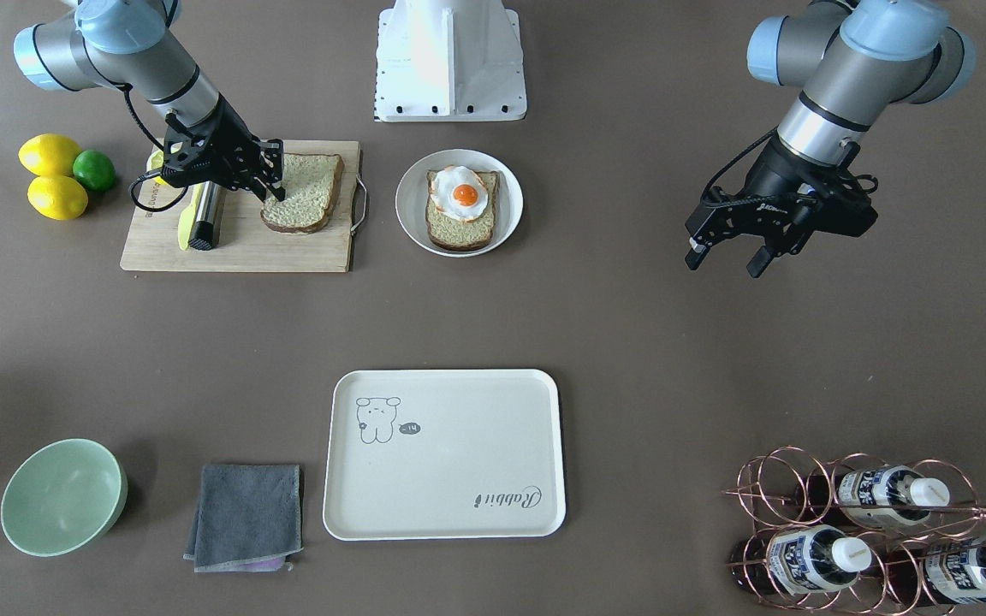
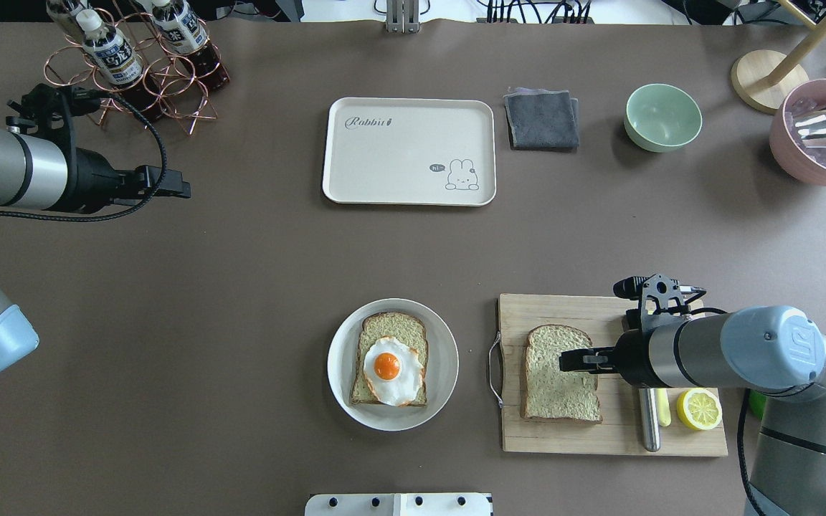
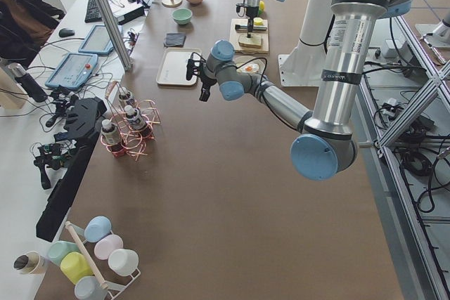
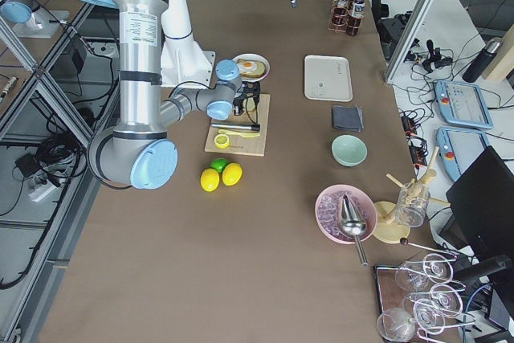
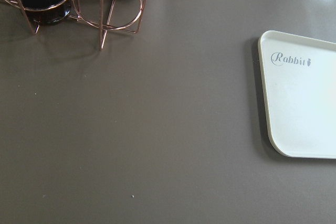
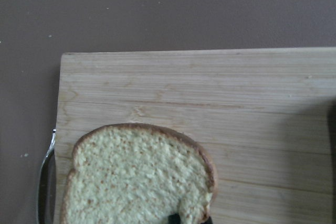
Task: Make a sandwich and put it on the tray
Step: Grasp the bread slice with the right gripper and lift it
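One bread slice [image 1: 309, 192] lies flat on the wooden cutting board [image 1: 236, 248]. My right gripper [image 1: 279, 181] is down on this slice's edge. In the right wrist view a dark fingertip [image 6: 191, 220] bites into the slice [image 6: 136, 177], so the gripper looks shut on it. The other slice [image 1: 459, 233], with the fried egg [image 1: 464, 195] on top, sits on the round white plate [image 1: 412, 214]. The cream tray [image 1: 459, 462] holds nothing. My left gripper [image 1: 724, 265] is open and holds nothing, hovering off to the side.
A steel-handled tool [image 1: 202, 218] and a lemon half [image 2: 698, 408] lie on the board by my right gripper. Lemons and a lime [image 1: 52, 175] sit beside it. A green bowl [image 1: 61, 496], grey cloth [image 1: 245, 513] and copper bottle rack [image 1: 870, 530] line the far side.
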Motion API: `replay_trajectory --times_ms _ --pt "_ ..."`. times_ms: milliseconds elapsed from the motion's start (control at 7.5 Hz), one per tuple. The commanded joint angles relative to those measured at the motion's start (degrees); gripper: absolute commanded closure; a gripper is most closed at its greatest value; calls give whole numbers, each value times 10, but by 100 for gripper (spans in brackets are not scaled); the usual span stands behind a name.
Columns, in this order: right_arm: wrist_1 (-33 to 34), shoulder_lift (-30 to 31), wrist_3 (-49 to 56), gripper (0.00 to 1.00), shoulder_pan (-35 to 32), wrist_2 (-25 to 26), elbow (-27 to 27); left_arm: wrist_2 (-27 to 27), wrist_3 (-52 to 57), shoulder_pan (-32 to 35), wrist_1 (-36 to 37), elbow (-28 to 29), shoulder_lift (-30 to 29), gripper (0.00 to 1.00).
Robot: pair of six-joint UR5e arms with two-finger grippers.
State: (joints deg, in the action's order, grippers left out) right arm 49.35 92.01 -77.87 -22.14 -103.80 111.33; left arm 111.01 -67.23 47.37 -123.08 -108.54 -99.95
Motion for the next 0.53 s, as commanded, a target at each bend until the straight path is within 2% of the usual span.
replay_trajectory --times_ms 0,400 --pt "-1 3 -3 100 -14 -8 22 1 1 0 1 1 -2 3" --pt "-3 -19 -35 100 -24 -20 38 1 3 1 1 3 -4 3"
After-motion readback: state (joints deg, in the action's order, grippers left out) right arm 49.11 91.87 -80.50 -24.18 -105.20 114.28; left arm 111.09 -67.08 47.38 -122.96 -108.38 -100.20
